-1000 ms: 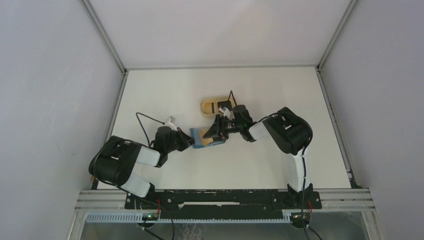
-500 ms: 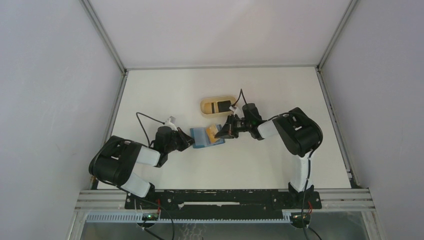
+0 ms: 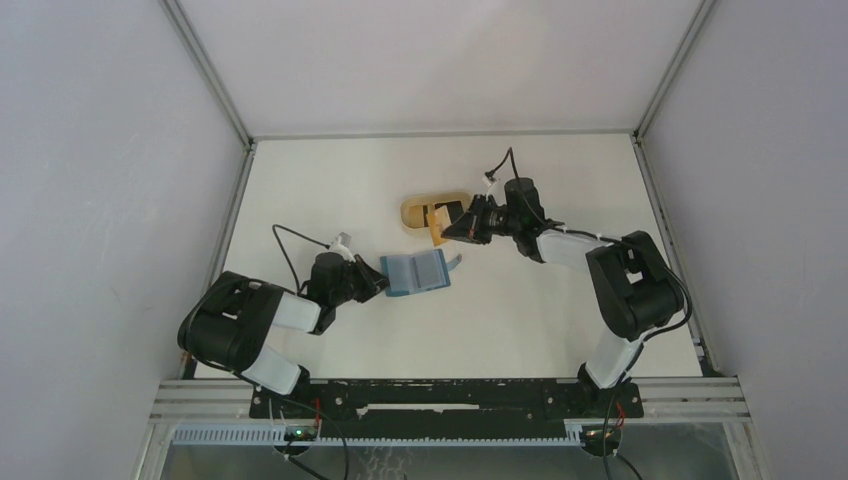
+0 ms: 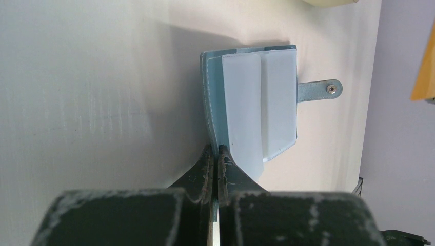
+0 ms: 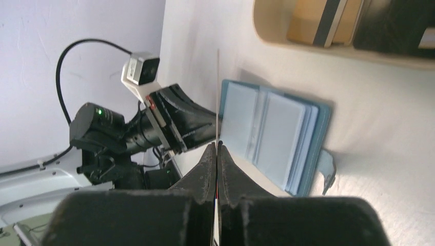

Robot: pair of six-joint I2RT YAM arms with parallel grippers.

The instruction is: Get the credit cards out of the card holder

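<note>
The teal-blue card holder (image 3: 415, 272) lies open on the table, its pale plastic sleeves (image 4: 259, 107) facing up and its closure tab (image 4: 318, 91) sticking out. My left gripper (image 3: 377, 281) is shut on the holder's left edge. An orange credit card (image 3: 438, 237) hangs above the table by the tan tray, with my right gripper (image 3: 452, 230) shut on it. In the right wrist view that card (image 5: 218, 92) shows edge-on between the shut fingers of the right gripper (image 5: 217, 146), apart from the holder (image 5: 272, 136).
The tan rounded tray (image 3: 412, 212) sits just behind the holder. It holds a black card (image 5: 395, 23) and a tan card with a dark stripe (image 5: 320, 20). Enclosure walls run along the table's left, right and far edges.
My right gripper closed on an orange card at the holder, drew it out and carried it back and to the right, up to the tray. The left gripper kept its hold.
</note>
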